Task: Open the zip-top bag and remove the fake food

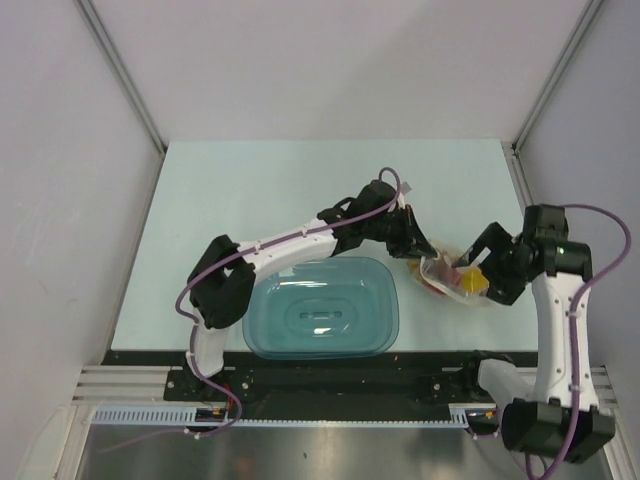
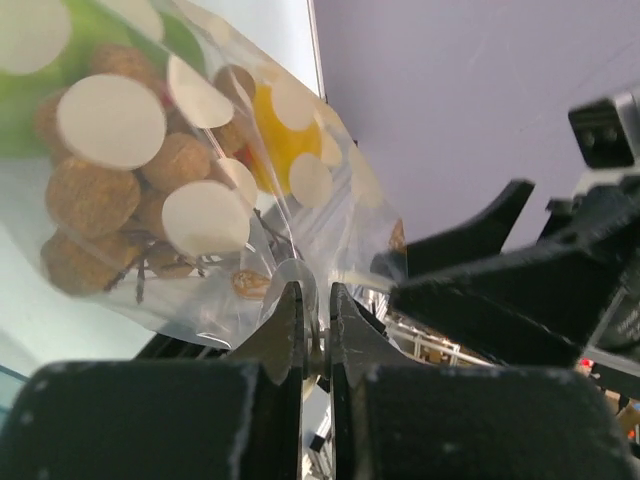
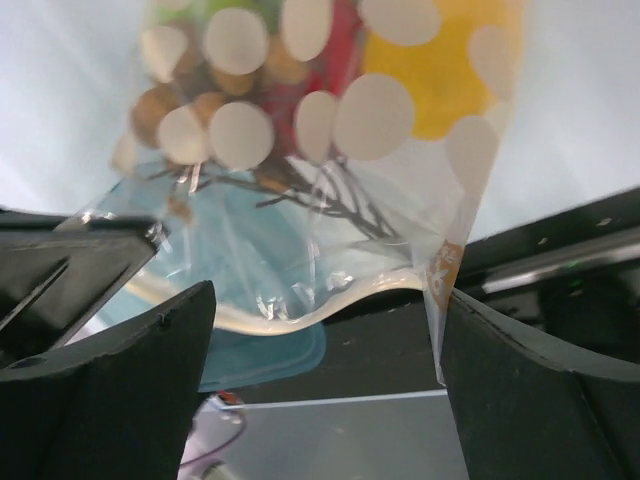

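You have the left gripper (image 2: 315, 308) clamped on the edge of the zip-top bag (image 1: 455, 278), held just beside the teal tub (image 1: 320, 310). The right gripper (image 3: 328, 300) stands spread, grasping nothing. The fake food (image 2: 95, 195) is inside; opening and removal are pending.

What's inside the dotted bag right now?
Through the bag: orange-brown balls on dark stems, a red piece, a yellow piece, a green piece. The white dots cover parts of each.

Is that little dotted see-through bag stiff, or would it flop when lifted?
Probably floppy: the small clear plastic bag with white dots wrinkles, and its rim waves. Likely slippery, being glossy film; the left gripper pinches only its edge. The small plastic toy food pieces inside probably weigh it down unevenly.
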